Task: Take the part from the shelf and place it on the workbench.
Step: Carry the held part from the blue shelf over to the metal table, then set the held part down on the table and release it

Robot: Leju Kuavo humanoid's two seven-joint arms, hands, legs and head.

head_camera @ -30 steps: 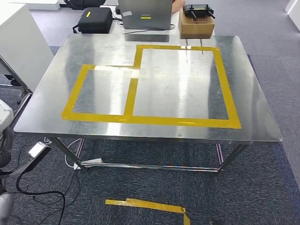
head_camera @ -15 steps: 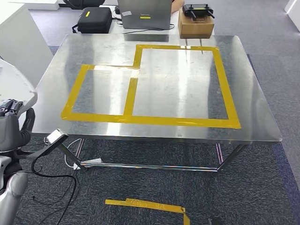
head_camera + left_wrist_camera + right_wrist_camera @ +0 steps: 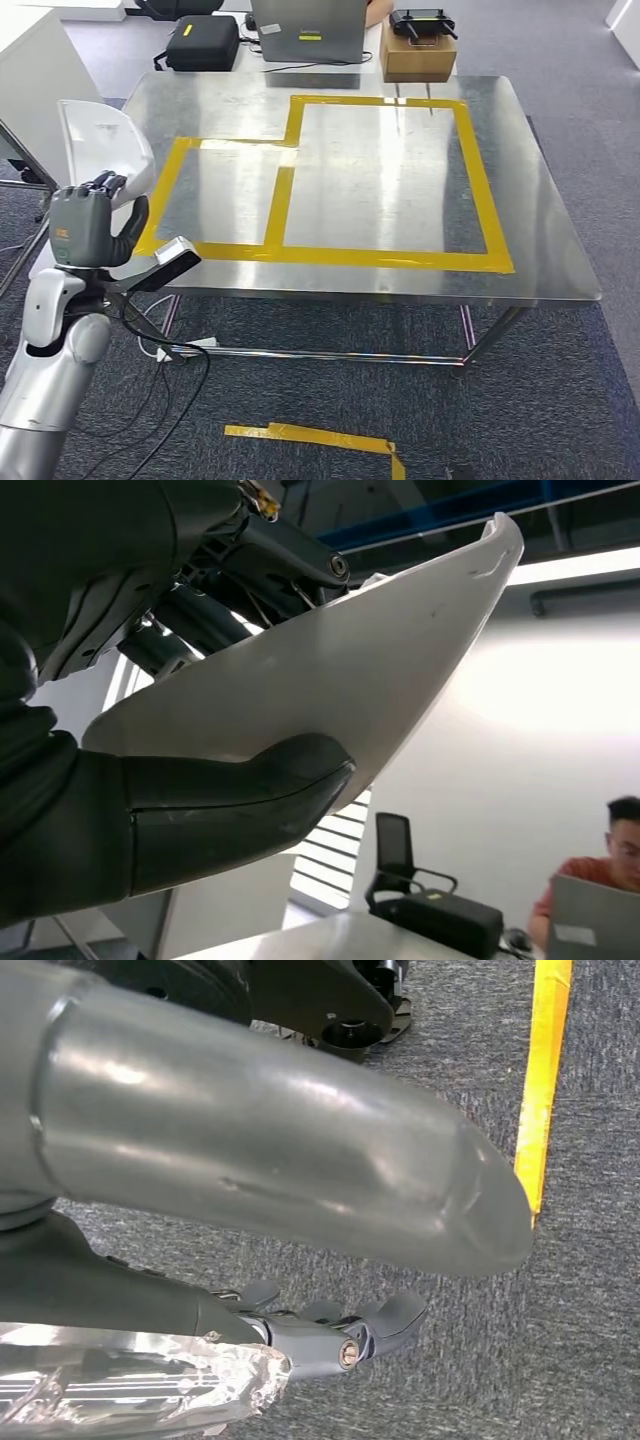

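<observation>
Bystanders around the bench

Beyond the far edge stand a black case (image 3: 202,42), a grey laptop (image 3: 309,28) and a cardboard box (image 3: 418,58) bearing a black controller (image 3: 421,21). A yellow tape strip (image 3: 317,438) lies on the grey carpet (image 3: 573,390) off the near edge; a person (image 3: 615,865) sits at that laptop.

Right hand (image 3: 332,1335) empty, fingers apart; grey carpet (image 3: 589,1340), yellow tape (image 3: 545,1070).

Robotics lab in an office: taped steel workbench (image 3: 528,210), grey carpet (image 3: 573,400), office chair (image 3: 396,855), laptop (image 3: 309,30).
</observation>
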